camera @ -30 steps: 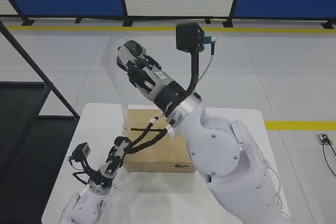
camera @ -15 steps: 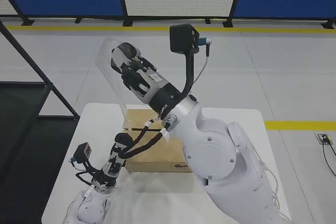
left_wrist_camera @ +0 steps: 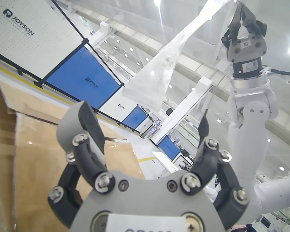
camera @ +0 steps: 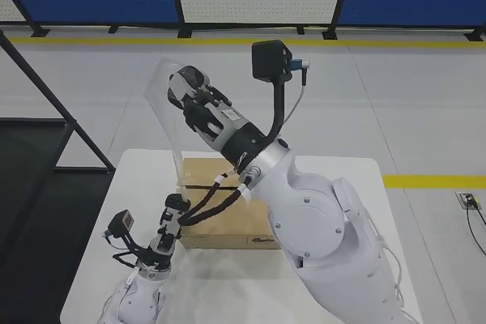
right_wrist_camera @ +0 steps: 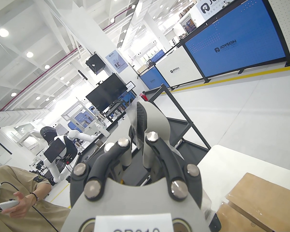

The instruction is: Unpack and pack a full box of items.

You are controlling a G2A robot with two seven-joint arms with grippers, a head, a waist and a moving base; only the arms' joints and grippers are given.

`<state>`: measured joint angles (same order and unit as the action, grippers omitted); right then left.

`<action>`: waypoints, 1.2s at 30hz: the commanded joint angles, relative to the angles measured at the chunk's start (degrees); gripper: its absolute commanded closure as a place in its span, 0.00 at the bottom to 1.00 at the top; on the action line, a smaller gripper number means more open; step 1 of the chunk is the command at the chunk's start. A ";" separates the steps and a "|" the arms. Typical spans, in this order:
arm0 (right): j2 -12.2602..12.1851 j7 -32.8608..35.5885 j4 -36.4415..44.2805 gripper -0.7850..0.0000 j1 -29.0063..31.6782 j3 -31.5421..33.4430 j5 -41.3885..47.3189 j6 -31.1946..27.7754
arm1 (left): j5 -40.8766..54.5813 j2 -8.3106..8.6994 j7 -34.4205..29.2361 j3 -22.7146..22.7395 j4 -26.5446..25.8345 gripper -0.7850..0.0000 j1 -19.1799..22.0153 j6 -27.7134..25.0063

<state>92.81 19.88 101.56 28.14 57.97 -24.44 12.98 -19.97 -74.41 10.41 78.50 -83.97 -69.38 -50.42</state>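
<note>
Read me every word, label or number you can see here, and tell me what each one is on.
"JOYSON": blue panel and white panel.
"右": body of the right gripper.
Print on the cardboard box: too small to read.
Poster on the pillar: blurred.
White stickers at each gripper's base: cut off by the frame.

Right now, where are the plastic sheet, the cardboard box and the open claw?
Plastic sheet (left_wrist_camera: 157,73): left wrist view, its wide hanging middle.
Cardboard box (camera: 235,231): top view, its top face.
Left gripper (left_wrist_camera: 145,112): left wrist view, gap between its open fingertips.
</note>
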 commanded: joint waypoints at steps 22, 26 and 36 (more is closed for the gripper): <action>0.81 0.00 -0.46 1.00 0.41 0.71 -0.34 -0.33 | 26.45 1.47 -21.12 0.57 -9.59 0.00 -4.50 10.37; 0.89 0.04 -0.61 1.00 0.62 1.04 -0.29 -0.78 | 27.06 1.44 -21.13 0.35 -9.96 0.00 -4.77 11.49; 1.13 0.40 -0.97 1.00 0.56 1.70 -0.22 -1.25 | 51.62 1.62 -30.25 0.35 -15.73 0.00 -6.31 30.77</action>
<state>93.94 20.19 100.53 28.67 59.59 -24.62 11.71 22.18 -72.86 -17.74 78.36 -98.80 -75.67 -24.81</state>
